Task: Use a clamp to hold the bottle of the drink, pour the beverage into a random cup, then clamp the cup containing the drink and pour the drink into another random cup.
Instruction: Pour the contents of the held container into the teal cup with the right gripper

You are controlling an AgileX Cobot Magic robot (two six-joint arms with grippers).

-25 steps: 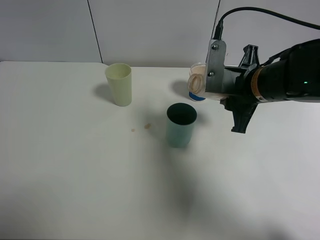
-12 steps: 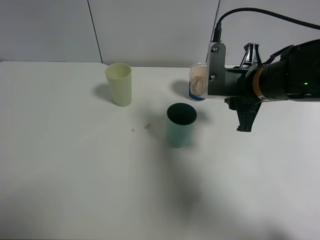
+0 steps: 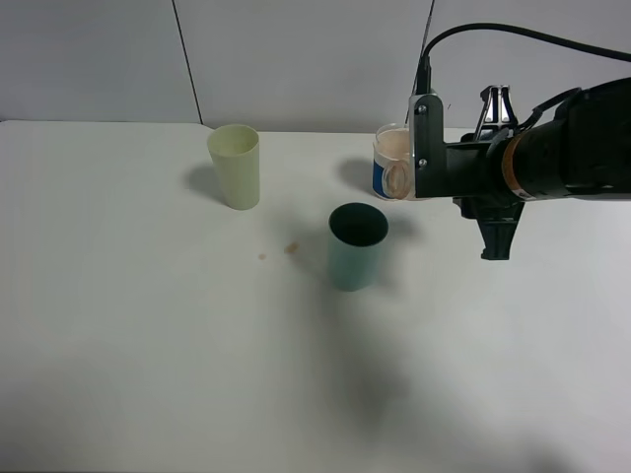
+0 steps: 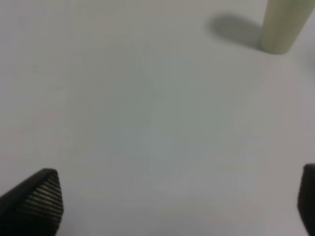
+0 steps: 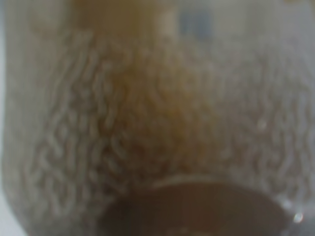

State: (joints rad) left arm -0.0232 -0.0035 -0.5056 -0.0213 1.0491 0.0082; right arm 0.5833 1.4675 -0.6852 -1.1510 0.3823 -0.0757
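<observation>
A white table (image 3: 148, 345) fills the overhead view. From the right edge a bulky black arm (image 3: 582, 148) with an orange-tan ring reaches in above the far right part of the table. Its right claw (image 3: 414, 169) is mostly hidden behind a grey metal plate, but it appears to be clamped on the bottle (image 3: 397, 177), which it holds in the air tipped onto its side, the open mouth facing the table's left edge. The bottle hangs just beyond the teal cup (image 3: 355, 258), not over it. That cup stands upright near the middle of the table, a little towards the right edge. A pale yellow-green cup (image 3: 235, 168) stands upright near the far edge, left of the middle and well apart from the teal one. Behind the bottle, close to the far edge, stands a clear cup with a blue band (image 3: 379, 180). Two small brown spots (image 3: 291, 248) lie on the table between the teal and yellow-green cups. The right wrist view is a blurred close-up of the translucent bottle wall, with brown drink (image 5: 192, 211) pooled inside. The left claw (image 4: 171, 204) hovers over bare table, its two black tips wide apart and holding nothing.
</observation>
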